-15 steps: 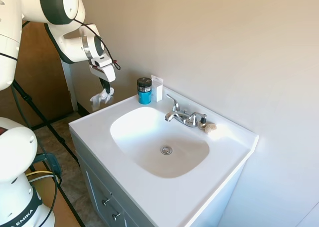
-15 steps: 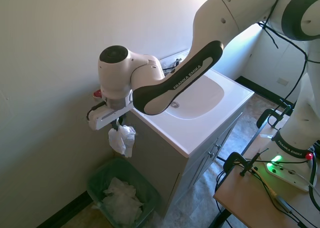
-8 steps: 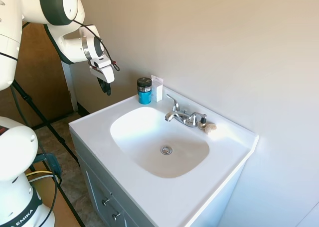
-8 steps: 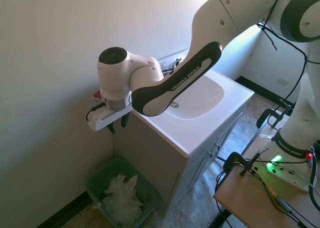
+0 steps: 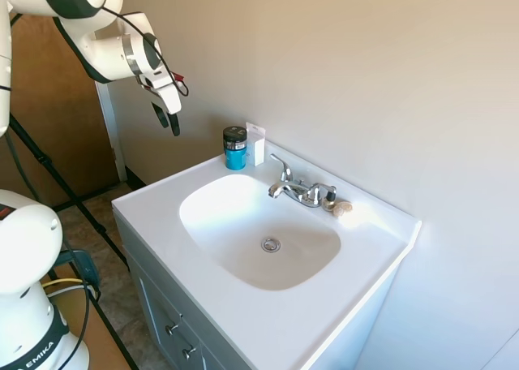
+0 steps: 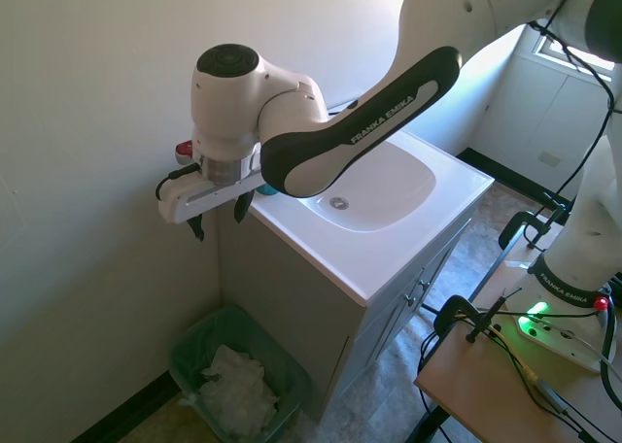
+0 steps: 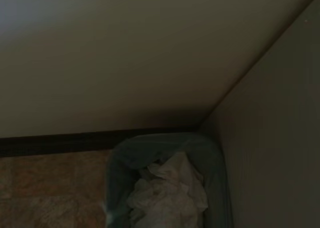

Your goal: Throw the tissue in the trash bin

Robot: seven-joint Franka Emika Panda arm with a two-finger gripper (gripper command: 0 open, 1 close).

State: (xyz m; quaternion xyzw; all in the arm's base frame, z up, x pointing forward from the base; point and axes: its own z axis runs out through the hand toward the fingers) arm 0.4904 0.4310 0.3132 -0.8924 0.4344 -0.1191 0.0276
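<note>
The crumpled white tissue lies inside the green trash bin on the floor beside the vanity, among other white paper. The wrist view looks down into the trash bin with the tissue in it. My gripper hangs well above the bin, left of the vanity's side, open and empty. In the first exterior view the gripper is up beside the wall, left of the counter's corner, and the bin is out of view.
A white sink vanity stands to the right of the bin. A blue jar, a small white card and a chrome faucet sit along its back edge. The wall runs close behind the bin.
The gripper opened and let go of the tissue, which fell into the bin. The arm has since risen higher above the bin.
</note>
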